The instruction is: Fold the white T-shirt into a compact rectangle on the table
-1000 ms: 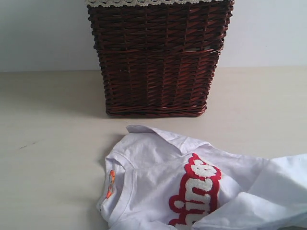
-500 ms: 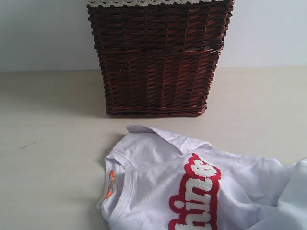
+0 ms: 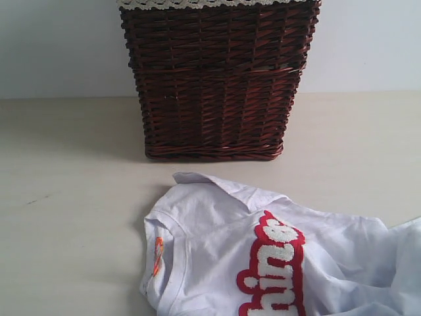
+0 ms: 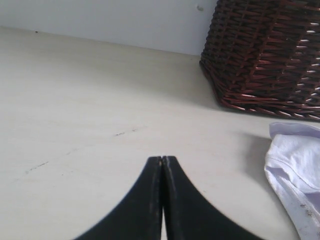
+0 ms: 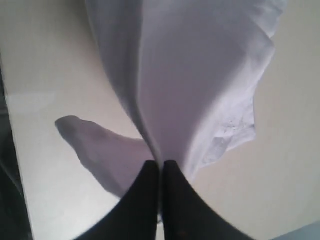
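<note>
Gripping: R gripper [image 5: 161, 163] is pinched shut on a fold of the white T-shirt [image 5: 200, 75]. The cloth is drawn up taut to the tips and casts a shadow on the table [image 5: 280, 165].
L gripper [image 4: 161, 159]: jaws pressed together, nothing between them. It sits well above bare table, apart from the shirt edge that shows at the side of its wrist view.
Shirt position: crumpled and unfolded on the table, in front of the wicker basket [image 3: 217, 79], near it but not touching. In ext view it runs off the bottom and right edges.
Neck: round collar points left in ext view, w/ orange tag [image 3: 158, 253] inside it.
Lettering [image 3: 276, 270]: fuzzy white w/ red outline, lower part cut off by the frame edge.
Basket: dark brown, upright, lace trim [image 3: 197, 3] along the top rim.
</note>
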Motion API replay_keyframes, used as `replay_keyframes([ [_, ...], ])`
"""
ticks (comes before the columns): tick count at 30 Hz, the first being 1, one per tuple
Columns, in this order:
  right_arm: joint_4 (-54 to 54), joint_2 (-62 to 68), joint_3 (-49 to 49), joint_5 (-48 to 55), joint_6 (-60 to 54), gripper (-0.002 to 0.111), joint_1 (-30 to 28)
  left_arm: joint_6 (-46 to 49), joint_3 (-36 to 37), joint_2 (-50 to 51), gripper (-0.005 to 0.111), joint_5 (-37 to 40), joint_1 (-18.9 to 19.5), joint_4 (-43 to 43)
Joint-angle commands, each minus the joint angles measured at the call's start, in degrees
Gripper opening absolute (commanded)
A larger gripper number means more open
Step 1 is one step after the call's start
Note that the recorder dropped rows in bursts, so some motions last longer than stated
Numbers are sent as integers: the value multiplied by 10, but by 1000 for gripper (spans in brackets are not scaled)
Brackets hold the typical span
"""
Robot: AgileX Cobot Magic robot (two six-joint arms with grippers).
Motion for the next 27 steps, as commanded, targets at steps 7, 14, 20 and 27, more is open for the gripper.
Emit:
replay_keyframes([
  [7, 58, -2, 2, 0, 60, 52, -3, 1, -1, -4, 0, -2, -3, -4],
  [14, 89, -2, -40, -12, 89, 52, -3, 1, -1, -4, 0, -2, -3, -4],
  [20, 255, 56, -72, -277, 93, 51, -3, 1, -1, -4, 0, -2, -3, -4],
  [27, 451, 345, -84, -379, 75, 16, -3, 1, -1, -4, 0, -2, -3, -4],
])
